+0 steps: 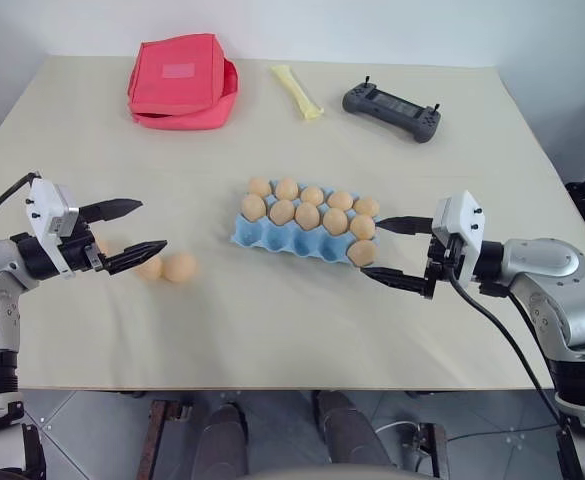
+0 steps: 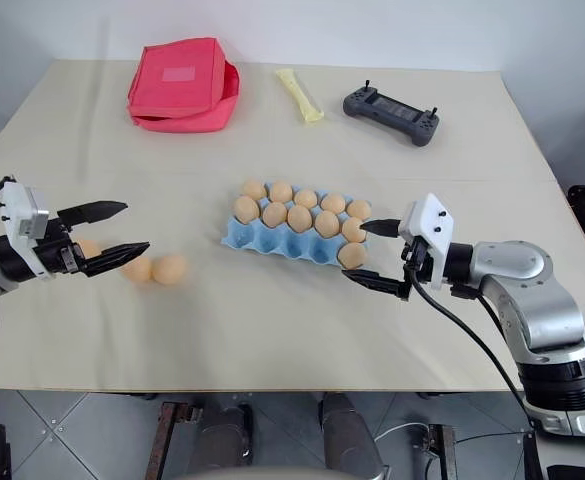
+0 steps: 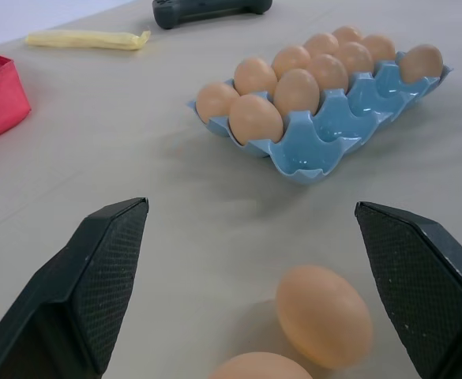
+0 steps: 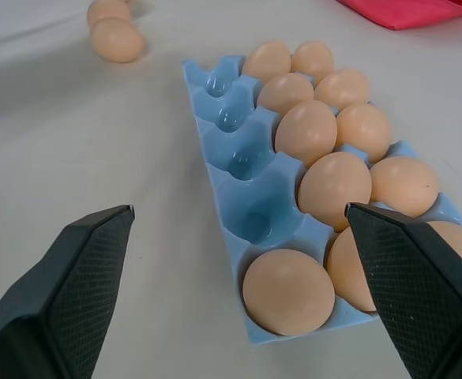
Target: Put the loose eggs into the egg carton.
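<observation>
Tabletop's red pouch (image 1: 182, 82) sits beyond egg carton (image 1: 272, 238).

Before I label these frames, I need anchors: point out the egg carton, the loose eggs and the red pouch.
egg carton (image 4: 250, 209): right wrist view, an empty blue cup in the near row.
loose eggs (image 1: 179, 267): left eye view, middle of the rightmost egg on the table.
red pouch (image 1: 177, 72): left eye view, its top face.
</observation>
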Robot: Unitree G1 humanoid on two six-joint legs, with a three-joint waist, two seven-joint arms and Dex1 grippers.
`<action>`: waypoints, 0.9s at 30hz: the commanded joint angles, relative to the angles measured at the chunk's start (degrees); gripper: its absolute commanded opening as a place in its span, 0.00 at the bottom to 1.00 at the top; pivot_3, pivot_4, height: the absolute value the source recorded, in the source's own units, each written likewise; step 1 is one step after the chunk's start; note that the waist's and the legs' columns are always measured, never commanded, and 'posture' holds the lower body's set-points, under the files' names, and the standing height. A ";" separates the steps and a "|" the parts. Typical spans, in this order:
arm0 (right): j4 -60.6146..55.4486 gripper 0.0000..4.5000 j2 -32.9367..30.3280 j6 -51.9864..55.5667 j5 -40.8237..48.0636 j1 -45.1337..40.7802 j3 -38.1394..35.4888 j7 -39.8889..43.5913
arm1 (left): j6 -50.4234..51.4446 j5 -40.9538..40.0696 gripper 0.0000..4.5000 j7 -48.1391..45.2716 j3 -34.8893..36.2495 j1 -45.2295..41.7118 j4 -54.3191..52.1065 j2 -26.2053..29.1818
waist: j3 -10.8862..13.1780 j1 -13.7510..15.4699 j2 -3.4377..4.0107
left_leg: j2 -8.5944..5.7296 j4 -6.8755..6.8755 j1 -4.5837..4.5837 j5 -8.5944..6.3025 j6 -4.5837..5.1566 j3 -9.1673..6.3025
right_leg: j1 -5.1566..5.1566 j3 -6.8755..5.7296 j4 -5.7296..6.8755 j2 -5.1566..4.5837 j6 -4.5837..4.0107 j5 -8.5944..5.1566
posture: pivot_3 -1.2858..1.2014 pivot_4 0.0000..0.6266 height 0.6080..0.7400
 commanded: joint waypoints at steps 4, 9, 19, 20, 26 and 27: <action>-0.48 1.00 0.26 -1.08 0.54 -1.34 -0.69 -0.73 | 0.38 0.37 0.99 3.21 0.44 -2.38 -1.31 0.22 | 0.00 -0.01 0.00 | 0.00 0.01 0.00 0.00 0.00 0.00 | 0.00 0.00 0.00 0.00 0.00 0.00 | 0.52 0.24 1.00; 0.71 1.00 0.66 -1.51 0.37 -2.23 -0.11 -0.40 | 0.38 -0.03 0.99 3.53 0.87 -2.28 -2.36 0.62 | 0.00 -0.08 0.00 | 0.00 0.02 0.00 0.00 0.00 0.00 | 0.00 0.00 0.02 0.01 0.01 0.00 | 0.52 0.24 1.00; 5.65 1.00 1.07 -3.59 0.01 -5.16 1.91 2.84 | 12.32 -2.27 0.99 18.84 6.89 4.61 -21.03 -0.67 | 0.00 -0.07 0.00 | 0.01 0.02 0.00 0.00 0.01 -0.01 | 0.00 0.01 0.04 0.00 0.05 0.01 | 0.52 0.24 1.00; 6.08 1.00 1.11 -3.22 0.34 -5.43 2.04 3.23 | 14.06 -3.44 0.99 20.13 7.62 5.67 -23.47 -1.12 | 0.00 -0.12 0.00 | 0.01 0.03 0.00 0.00 0.00 -0.02 | 0.00 0.01 0.05 0.00 0.05 0.01 | 0.52 0.24 1.00; 10.47 1.00 2.08 -2.01 -0.07 -8.41 4.04 4.54 | 22.96 -5.54 0.99 34.61 8.57 15.21 -44.71 -9.31 | 0.01 -0.05 -0.02 | 0.00 0.27 -0.02 -0.03 -0.02 0.00 | 0.08 0.06 0.09 -0.02 0.13 0.06 | 0.52 0.24 1.00; 10.62 1.00 2.33 -2.26 0.18 -8.57 4.03 4.96 | 24.58 -5.48 0.99 37.23 8.44 15.90 -46.70 -10.53 | 0.01 -0.03 -0.02 | 0.00 0.29 -0.01 -0.03 -0.02 -0.03 | 0.08 0.06 0.10 0.00 0.14 0.07 | 0.52 0.24 1.00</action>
